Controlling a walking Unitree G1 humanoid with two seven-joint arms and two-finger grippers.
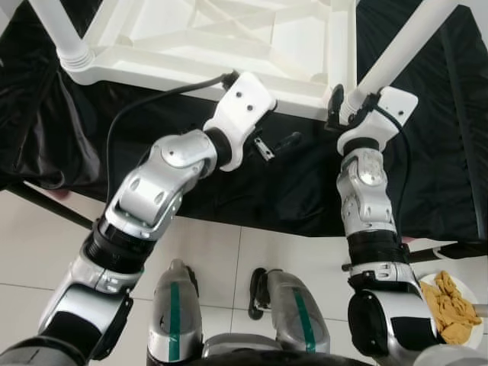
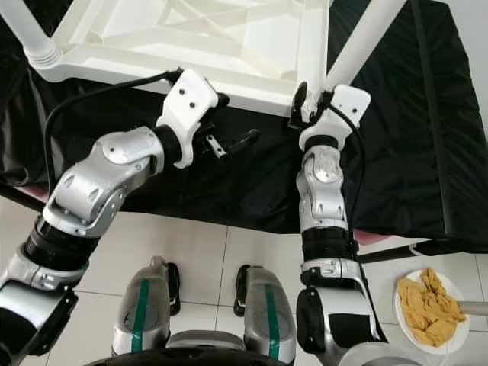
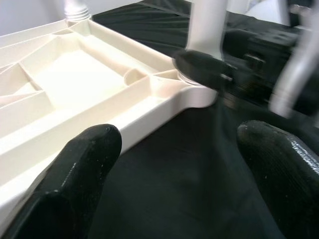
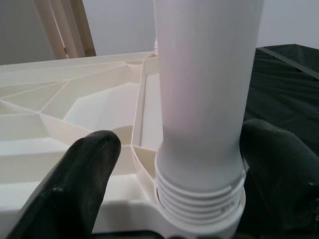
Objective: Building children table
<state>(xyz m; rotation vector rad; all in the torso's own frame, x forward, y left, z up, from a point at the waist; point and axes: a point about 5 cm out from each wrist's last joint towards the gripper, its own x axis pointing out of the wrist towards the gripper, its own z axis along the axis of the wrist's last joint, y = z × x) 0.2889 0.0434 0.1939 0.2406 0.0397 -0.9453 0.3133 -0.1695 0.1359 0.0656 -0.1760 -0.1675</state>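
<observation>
From the head views, the upturned white tabletop (image 1: 229,46) lies on a black cloth (image 1: 427,152) just beyond both grippers. Left wrist view: the left gripper (image 3: 174,169) hangs spread beside the tabletop's edge. Right wrist view: the right gripper (image 4: 194,174) straddles the white leg (image 4: 204,99) at its threaded base, fingers not clearly clamped.

We see a white plastic tabletop (image 1: 229,53) with a cream ribbed underside and white legs (image 4: 204,99) on a black cloth (image 1: 427,152). Our arms are silver, each claw's fingers (image 3: 75,174) black. The floor (image 1: 229,259) has pale tiles; a white plate (image 2: 404,320) holds mustard-yellow cloth (image 2: 428,305).
</observation>
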